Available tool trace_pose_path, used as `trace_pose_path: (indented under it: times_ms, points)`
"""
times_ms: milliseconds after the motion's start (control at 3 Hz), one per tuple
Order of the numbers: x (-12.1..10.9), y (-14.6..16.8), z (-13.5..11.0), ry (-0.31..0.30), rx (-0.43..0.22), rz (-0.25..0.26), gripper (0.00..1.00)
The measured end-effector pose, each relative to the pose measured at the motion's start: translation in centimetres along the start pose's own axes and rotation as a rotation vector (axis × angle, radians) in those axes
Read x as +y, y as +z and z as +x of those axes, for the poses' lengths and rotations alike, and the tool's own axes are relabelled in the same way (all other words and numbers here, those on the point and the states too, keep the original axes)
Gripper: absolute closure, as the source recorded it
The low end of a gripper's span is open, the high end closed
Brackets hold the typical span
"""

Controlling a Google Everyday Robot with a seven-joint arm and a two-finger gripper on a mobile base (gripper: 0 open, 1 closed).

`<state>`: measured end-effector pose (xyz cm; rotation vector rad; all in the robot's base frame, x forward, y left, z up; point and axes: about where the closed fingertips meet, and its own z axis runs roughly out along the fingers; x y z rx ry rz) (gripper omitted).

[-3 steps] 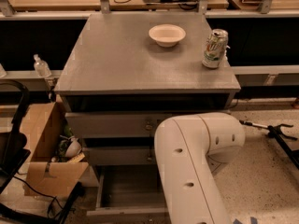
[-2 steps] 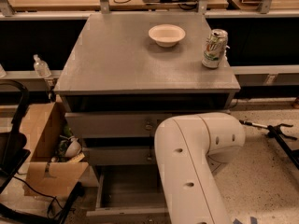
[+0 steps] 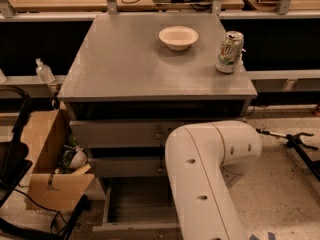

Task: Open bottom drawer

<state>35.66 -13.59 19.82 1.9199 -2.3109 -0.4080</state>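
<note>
A grey cabinet is seen from above and in front; on its worktop (image 3: 125, 59) a pale bowl (image 3: 178, 37) is set towards the back, and a drinks can (image 3: 230, 52) stands upright near the middle of the right edge, well apart from the bowl. Below the worktop three drawers are stacked; the top drawer (image 3: 117, 133) and the middle drawer (image 3: 122, 167) are seen closed, each with a small knob partly shown at the edge of the arm. The bottom drawer (image 3: 137, 204) is found at the foot of the cabinet, pulled forward so that its bare inside is shown, with its front edge near the lower border of the view; its right part is covered by the arm. A large white arm (image 3: 210, 174) is bent in front of the cabinet's lower right side. The tool is hidden behind this arm, somewhere low by the drawers; whether it is released or clenched cannot be told. An open cardboard box (image 3: 47, 156) holding odds and ends is placed on the floor just left of the cabinet; a small clear bottle (image 3: 44, 71) is seen on the ledge behind it.
</note>
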Motion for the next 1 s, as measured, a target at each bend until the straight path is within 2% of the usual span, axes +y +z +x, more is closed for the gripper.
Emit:
trace_pose_path:
  times_ms: [333,1000]
  points:
    - [0.0,0.0,0.0,0.0,0.0,0.0,0.04]
    - [0.03,0.02,0.01,0.0,0.0,-0.001,0.0]
